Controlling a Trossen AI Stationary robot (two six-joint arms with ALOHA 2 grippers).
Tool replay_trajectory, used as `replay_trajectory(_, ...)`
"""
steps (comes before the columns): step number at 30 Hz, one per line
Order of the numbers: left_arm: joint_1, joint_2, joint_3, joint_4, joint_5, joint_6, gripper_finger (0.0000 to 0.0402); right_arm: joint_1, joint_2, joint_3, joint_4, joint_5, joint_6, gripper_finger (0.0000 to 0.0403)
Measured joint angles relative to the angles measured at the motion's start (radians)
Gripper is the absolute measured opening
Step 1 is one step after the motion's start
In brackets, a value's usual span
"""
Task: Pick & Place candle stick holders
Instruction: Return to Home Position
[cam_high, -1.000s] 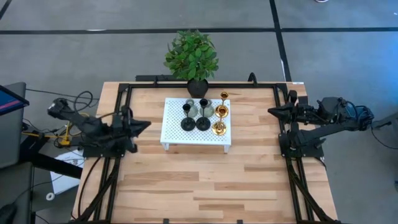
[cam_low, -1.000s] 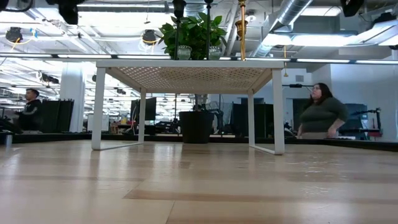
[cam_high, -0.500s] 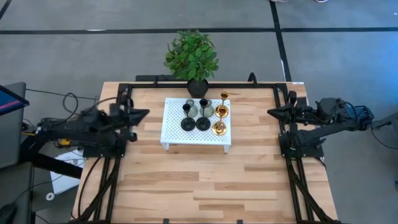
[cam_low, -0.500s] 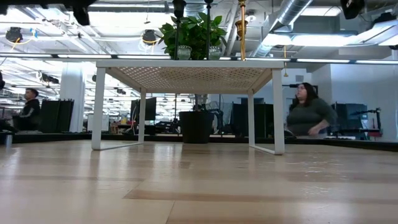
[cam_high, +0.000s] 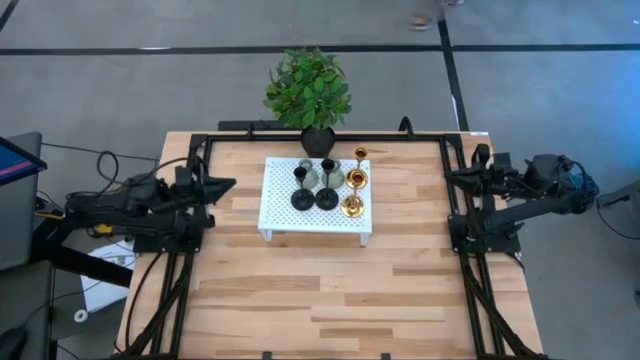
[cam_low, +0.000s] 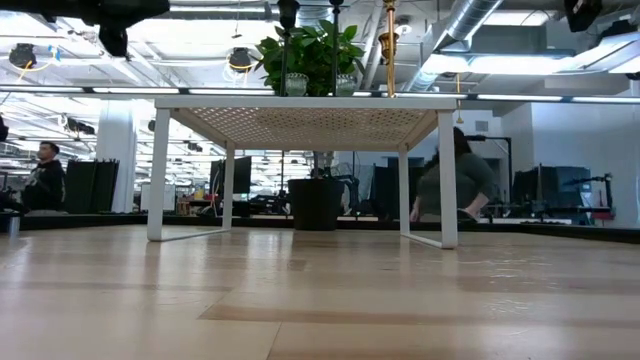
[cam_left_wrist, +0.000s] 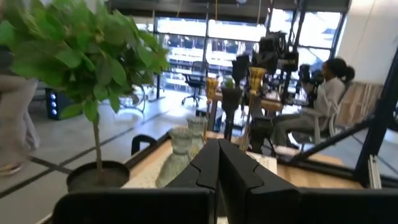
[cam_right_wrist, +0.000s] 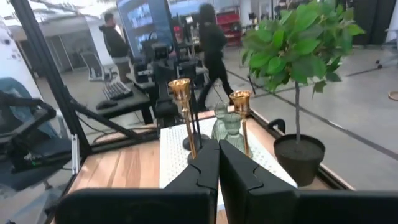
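Note:
Several candle stick holders stand upright on the white perforated platform (cam_high: 280, 215) at the table's far middle. Two black ones (cam_high: 301, 198) (cam_high: 327, 197) stand on round bases, grey-green ones (cam_high: 310, 173) behind them, gold ones (cam_high: 352, 206) (cam_high: 358, 178) to the right. My left gripper (cam_high: 232, 183) hovers left of the platform, shut and empty. My right gripper (cam_high: 450, 177) hovers near the table's right edge, shut and empty. The left wrist view shows a grey-green holder (cam_left_wrist: 176, 149) and a gold one (cam_left_wrist: 255, 78) past my shut left gripper (cam_left_wrist: 217, 144). The right wrist view shows gold holders (cam_right_wrist: 181, 91) (cam_right_wrist: 240, 99) past my shut right gripper (cam_right_wrist: 217, 144).
A green plant in a black pot (cam_high: 308, 88) stands at the table's far edge behind the platform. The platform stands on thin white legs (cam_low: 158, 175). Bare wooden table (cam_high: 320, 290) lies in front of it. People (cam_low: 445, 185) show in the room beyond.
My left gripper has gone toward the table's far edge and drawn back a little toward the left edge. My right gripper has drawn back toward the table's right edge. The holders have stayed in place. A person has walked across the room behind.

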Motion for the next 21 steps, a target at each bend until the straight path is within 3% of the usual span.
replay_trajectory(13,0.000,-0.049,0.003,-0.017,-0.013,0.002,0.0005,0.000,-0.213,-0.030,-0.027,0.025,-0.019,0.0000)
replay_trajectory(21,0.000,-0.049,0.003,-0.076,-0.045,-0.026,0.0005,0.000,-0.216,-0.095,-0.029,0.034,-0.002,0.0000)
